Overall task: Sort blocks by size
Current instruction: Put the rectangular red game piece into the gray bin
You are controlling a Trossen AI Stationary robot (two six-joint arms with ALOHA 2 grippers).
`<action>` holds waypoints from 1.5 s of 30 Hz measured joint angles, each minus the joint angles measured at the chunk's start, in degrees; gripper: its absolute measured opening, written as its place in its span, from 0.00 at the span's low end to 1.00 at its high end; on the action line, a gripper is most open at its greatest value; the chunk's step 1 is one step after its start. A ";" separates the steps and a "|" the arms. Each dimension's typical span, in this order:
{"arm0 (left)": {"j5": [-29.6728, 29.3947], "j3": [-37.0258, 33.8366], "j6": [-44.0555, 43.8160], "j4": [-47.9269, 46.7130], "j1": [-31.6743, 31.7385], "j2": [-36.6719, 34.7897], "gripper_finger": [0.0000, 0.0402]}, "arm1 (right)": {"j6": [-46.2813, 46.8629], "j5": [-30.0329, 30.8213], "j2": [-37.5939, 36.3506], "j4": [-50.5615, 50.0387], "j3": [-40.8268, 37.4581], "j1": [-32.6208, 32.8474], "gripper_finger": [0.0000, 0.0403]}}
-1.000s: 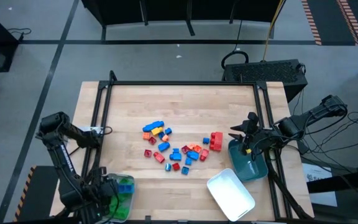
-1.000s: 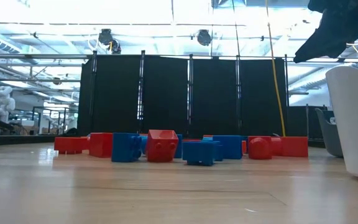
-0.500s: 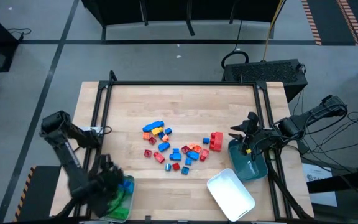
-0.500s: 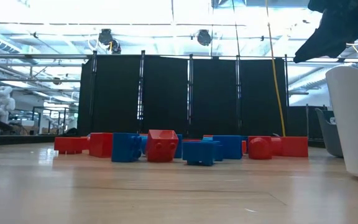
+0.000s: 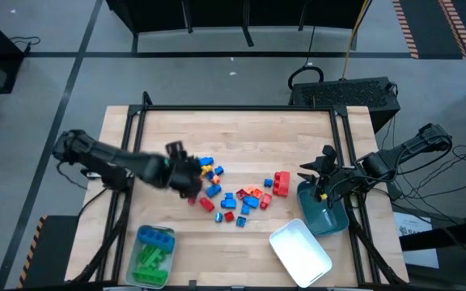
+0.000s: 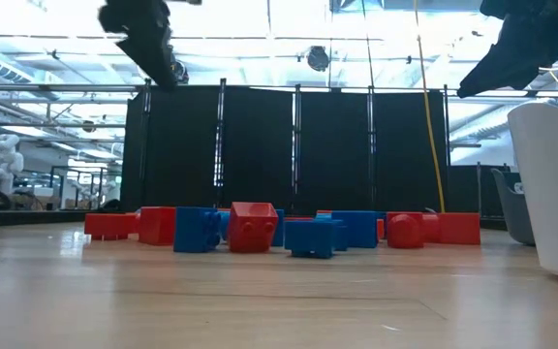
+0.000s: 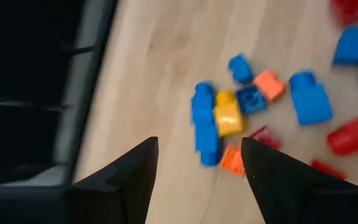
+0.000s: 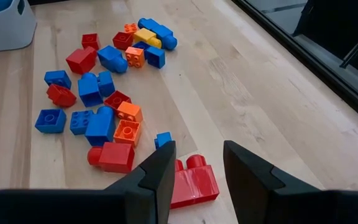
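Over the left end of the scattered blocks (image 5: 233, 190), the left gripper (image 5: 186, 175) hangs above the wooden table (image 5: 241, 129) with its fingers spread and nothing between them. Its wrist camera looks down on a long blue block (image 7: 205, 124) lying against a yellow one (image 7: 227, 116), with small orange and blue pieces just beside them. Most blocks lie loose in the middle of the table; several green ones and a blue one sit in the pale tray (image 5: 151, 256) near the front left corner. The right gripper (image 8: 194, 167) waits over the teal tray (image 5: 322, 212), fingers parted and empty, a red block (image 8: 191, 179) on the table beyond them. The step in hand looks like reaching for another block. Next, the left gripper probably needs to drop onto one piece, likely the long blue one, and close without nudging its neighbours.
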 joint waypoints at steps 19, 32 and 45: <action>28.15 -22.36 9.13 25.48 19.49 -11.69 0.58 | -6.33 0.59 3.65 7.13 0.02 -5.19 0.29; 28.75 -20.81 14.71 45.35 19.31 -11.71 0.58 | -8.40 -3.96 13.82 7.43 1.93 -16.40 0.29; 29.11 -20.81 11.74 43.38 16.58 -11.69 0.58 | -3.98 -29.39 34.73 -12.63 23.23 -30.93 0.29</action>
